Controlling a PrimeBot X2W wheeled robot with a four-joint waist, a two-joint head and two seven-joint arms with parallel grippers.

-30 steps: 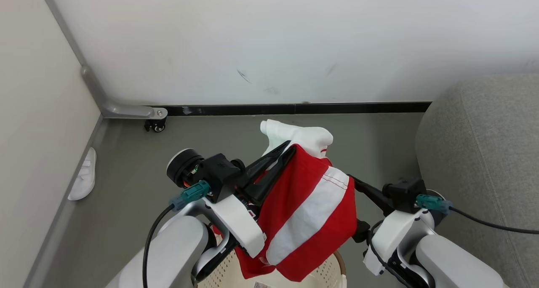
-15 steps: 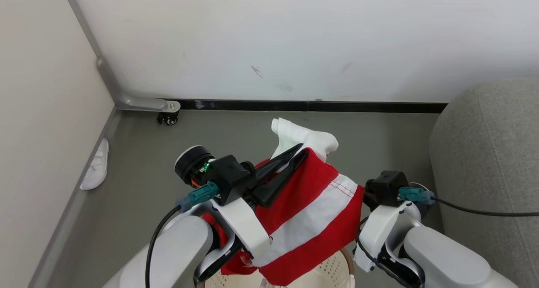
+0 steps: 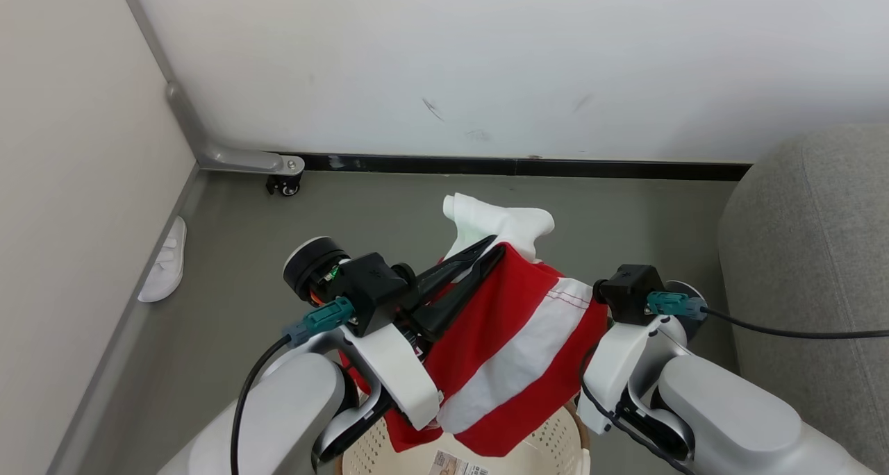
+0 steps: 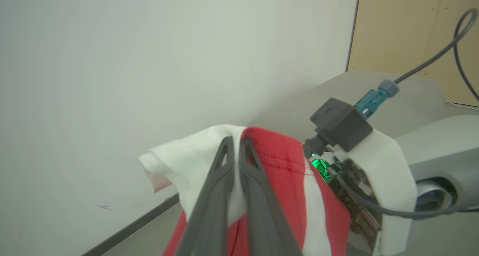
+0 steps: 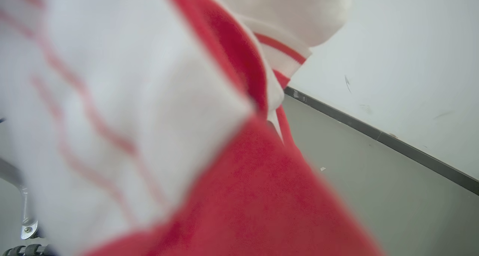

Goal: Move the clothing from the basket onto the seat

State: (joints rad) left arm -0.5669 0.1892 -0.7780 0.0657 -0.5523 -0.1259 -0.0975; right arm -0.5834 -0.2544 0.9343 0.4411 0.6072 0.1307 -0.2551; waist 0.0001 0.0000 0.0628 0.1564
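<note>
Since the earlier frame, the right gripper (image 3: 611,300) had been brought in against the right edge of the clothing (image 3: 514,343), and its dark fingers, bare a second before, were hidden behind the cloth; whether they were spread or closed on it could not be told. In the right wrist view, blurred red and white fabric was seen close against the lens. The left gripper (image 3: 487,248) was clamped tight on a fold where the white panel met the red, and the garment was held up by it, draped down past the left wrist. Its lower hem was hung over the basket (image 3: 555,451). The seat (image 3: 812,273) was seen at the right, apart from the garment. A white slipper (image 3: 164,261) lay on the floor by the left wall.
</note>
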